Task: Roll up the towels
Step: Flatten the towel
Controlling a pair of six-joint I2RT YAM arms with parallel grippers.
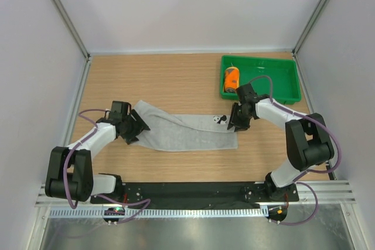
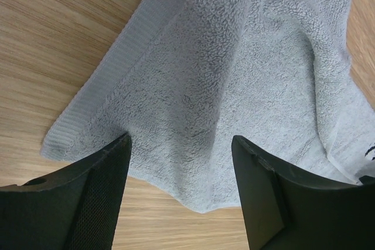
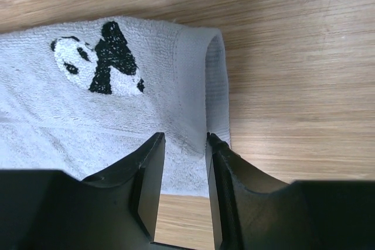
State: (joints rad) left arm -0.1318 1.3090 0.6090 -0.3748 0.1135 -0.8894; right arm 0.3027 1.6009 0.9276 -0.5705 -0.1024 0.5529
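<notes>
The light grey towel (image 1: 181, 133) lies folded lengthwise across the middle of the table, with a panda print (image 1: 218, 120) near its right end. My left gripper (image 1: 132, 128) is open wide over the towel's left end (image 2: 234, 68); its fingers (image 2: 99, 191) straddle the near edge. My right gripper (image 1: 237, 122) is at the right end, its jaws a narrow gap apart (image 3: 184, 139) astride the raised hem of the towel (image 3: 88, 121), next to the panda (image 3: 96, 60). The orange towel (image 1: 232, 78) lies rolled up in the green tray.
The green plastic tray (image 1: 275, 83) stands at the back right of the wooden table, just behind my right arm. White walls enclose the table on the left, back and right. A black base rail runs along the near edge.
</notes>
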